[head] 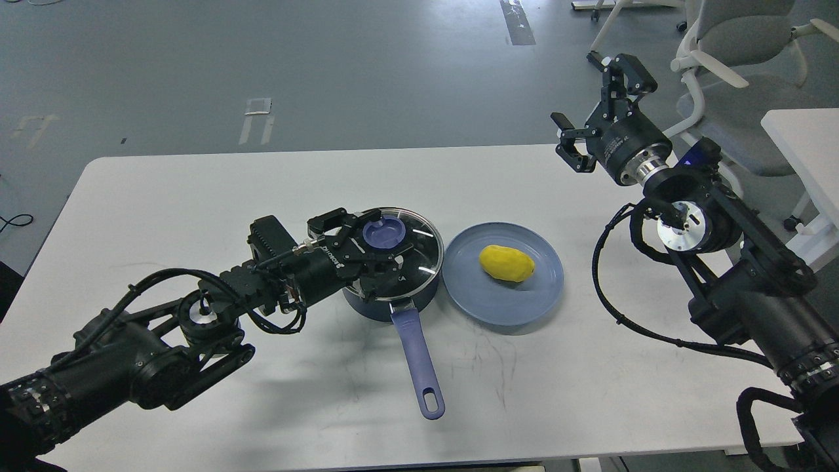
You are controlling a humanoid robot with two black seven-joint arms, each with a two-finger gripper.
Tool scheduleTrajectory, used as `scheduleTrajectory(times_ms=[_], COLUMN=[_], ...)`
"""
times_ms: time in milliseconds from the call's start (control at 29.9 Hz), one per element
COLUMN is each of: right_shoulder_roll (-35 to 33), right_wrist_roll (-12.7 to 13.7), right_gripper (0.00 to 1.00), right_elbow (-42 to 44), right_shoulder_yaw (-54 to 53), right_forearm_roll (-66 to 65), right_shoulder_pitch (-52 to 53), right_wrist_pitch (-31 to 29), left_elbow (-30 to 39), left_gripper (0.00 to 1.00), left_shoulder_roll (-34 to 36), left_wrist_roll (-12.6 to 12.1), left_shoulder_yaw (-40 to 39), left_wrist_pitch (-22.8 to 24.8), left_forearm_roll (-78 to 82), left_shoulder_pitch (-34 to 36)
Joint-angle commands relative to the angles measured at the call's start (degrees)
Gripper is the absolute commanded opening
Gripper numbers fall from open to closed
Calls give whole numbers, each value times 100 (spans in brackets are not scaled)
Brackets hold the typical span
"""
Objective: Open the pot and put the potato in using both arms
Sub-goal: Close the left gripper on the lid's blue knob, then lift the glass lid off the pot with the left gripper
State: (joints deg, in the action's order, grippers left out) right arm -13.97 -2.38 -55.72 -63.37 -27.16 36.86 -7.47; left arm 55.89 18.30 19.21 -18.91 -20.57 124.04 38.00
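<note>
Potato [507, 263] mid-plate [524, 308], beside pot [387, 301]

Count: one pot [387, 298], one glass lid [419, 242], one potato [506, 263], one blue plate [518, 301], all on one white table [196, 190]. Two arms, two grippers: left gripper [367, 246], right gripper [600, 108]. One office chair [741, 72] behind.

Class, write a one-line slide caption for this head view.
Left end effector open around the lid knob on the pot; potato waits on the plate; right end effector open, raised.
</note>
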Motion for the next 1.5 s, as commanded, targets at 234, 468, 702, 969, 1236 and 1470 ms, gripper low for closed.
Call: scheduleTrajectory(times_ms=[234, 468, 702, 969, 1236, 1470], right_shoulder_roll=[-1, -9, -53, -18, -1, -1], right_wrist_roll=[-8, -8, -8, -8, -8, -17], right_gripper=[100, 100, 100, 100, 100, 100], right_elbow=[0, -9, -36, -44, -18, -9], right_shoulder_yaw=[0, 0, 27, 79, 158, 194], right_forearm_roll=[0, 0, 0, 0, -9, -9], right_shoulder_pitch=[-21, -21, 66, 102, 93, 93], right_wrist_pitch=[0, 0, -27, -35, -35, -27], left_elbow=[-60, 19, 598, 634, 625, 511], left_gripper=[28, 28, 27, 8, 8, 9], left_shoulder_roll=[6, 33, 673, 1596, 2396, 2714], left_wrist_roll=[56, 56, 65, 443, 671, 707], left_shoulder_yaw=[55, 46, 55, 55, 256, 380], left_wrist_pitch=[1, 1, 10, -78, -743, -743], left_forearm_roll=[-213, -590, -1030, -1048, -1390, -1426], left_shoulder_pitch=[102, 461, 1235, 1306, 693, 76])
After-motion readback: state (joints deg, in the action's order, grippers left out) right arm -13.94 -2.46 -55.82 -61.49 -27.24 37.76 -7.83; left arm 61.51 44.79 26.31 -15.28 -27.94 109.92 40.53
